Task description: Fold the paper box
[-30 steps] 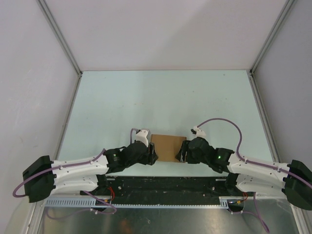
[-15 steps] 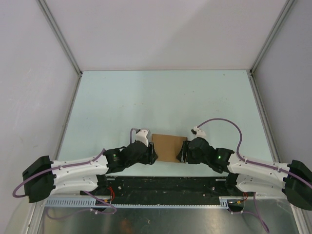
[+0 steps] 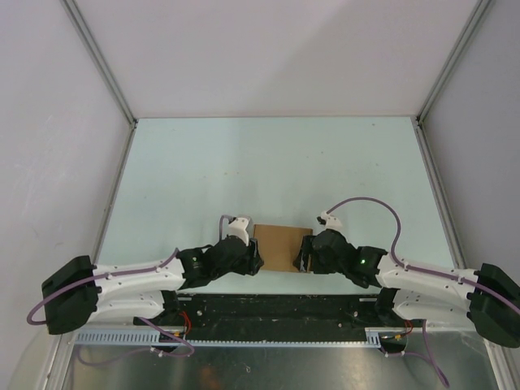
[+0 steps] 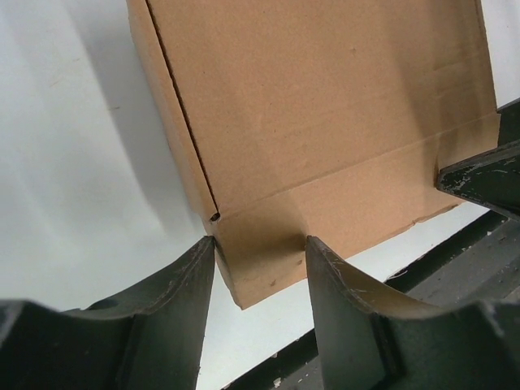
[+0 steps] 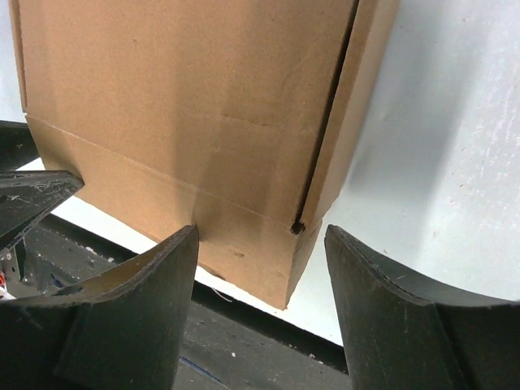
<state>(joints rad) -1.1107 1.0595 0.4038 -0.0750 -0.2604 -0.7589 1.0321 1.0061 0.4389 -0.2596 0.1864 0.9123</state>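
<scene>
The paper box is a small closed brown cardboard box at the table's near edge, between both grippers. My left gripper straddles its near left corner. In the left wrist view the box fills the frame and the gripper has one fingertip against the left wall and the other against the near wall. My right gripper straddles the near right corner. In the right wrist view the box sits between wider-set fingers of the gripper, and the outer fingertip stands just off the side wall.
The pale table stretches behind the box, with white walls on three sides. The black base rail runs just in front of the box along the table's near edge.
The left gripper has closed slightly. The box and the right gripper have hardly moved.
</scene>
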